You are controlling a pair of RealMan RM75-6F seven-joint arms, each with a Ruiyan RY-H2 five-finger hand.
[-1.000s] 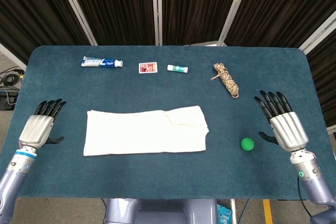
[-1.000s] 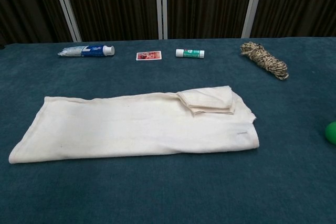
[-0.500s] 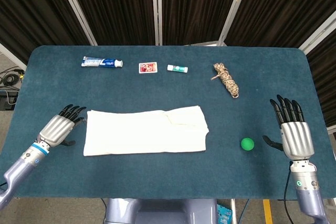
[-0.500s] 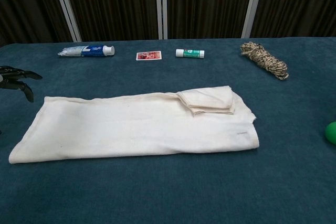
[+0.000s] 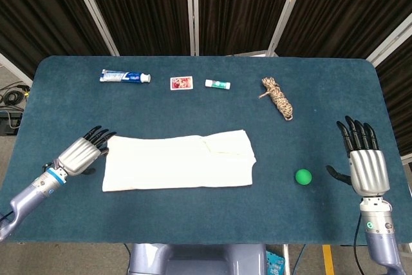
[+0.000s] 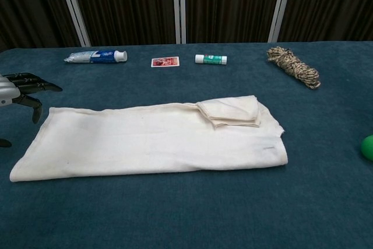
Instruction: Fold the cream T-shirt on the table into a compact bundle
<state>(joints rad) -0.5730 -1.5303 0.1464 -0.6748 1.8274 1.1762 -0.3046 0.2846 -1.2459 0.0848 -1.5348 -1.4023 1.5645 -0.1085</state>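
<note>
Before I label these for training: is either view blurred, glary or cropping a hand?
Head view: sharp, evenly lit, no glare on the shirt; both hands whole, left, right. Chest view: equally sharp, but the left hand is cut by the frame edge and the right is out of frame.

Cream T-shirt (image 5: 177,161), green ball (image 5: 303,176), teal table (image 5: 206,214).

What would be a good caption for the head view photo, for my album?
Left hand open beside the folded cream T-shirt; right hand open near a green ball.
</note>
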